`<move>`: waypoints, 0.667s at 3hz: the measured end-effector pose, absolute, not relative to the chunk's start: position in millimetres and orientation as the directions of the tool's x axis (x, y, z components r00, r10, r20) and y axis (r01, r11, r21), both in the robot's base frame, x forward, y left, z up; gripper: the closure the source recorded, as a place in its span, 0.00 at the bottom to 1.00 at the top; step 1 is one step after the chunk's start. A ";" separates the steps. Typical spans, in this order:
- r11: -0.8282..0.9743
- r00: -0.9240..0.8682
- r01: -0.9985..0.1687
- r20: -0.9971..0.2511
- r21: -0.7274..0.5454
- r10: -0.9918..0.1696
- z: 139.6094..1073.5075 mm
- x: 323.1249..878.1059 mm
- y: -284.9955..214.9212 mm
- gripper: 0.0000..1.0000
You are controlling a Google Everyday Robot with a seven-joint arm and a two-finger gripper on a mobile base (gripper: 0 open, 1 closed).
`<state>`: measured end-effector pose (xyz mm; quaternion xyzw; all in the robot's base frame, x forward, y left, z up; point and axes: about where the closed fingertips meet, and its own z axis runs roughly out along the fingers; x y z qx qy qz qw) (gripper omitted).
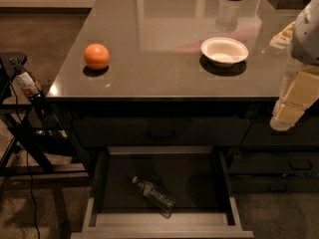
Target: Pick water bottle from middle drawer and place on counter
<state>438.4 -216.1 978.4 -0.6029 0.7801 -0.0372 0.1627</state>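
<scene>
the water bottle [154,195] lies on its side in the open middle drawer [164,232], at 6 o'clock under the bench [159,78]. the pincer [294,103] hangs at 3 o'clock by the bench's front edge, well apart from the bottle; it is wide apart. an orange ball [96,56] and a white bowl [224,50] sit on the bench.

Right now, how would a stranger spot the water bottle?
Under the glossy grey-brown counter, left of the pale gripper at its right end, a wide grey-walled drawer stands open. On its dark floor lies the small clear ribbed plastic bottle, alone there.
</scene>
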 end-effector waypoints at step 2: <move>0.293 -0.238 -0.923 -0.228 -0.249 -0.944 962.0 438.9 -203.9 0.00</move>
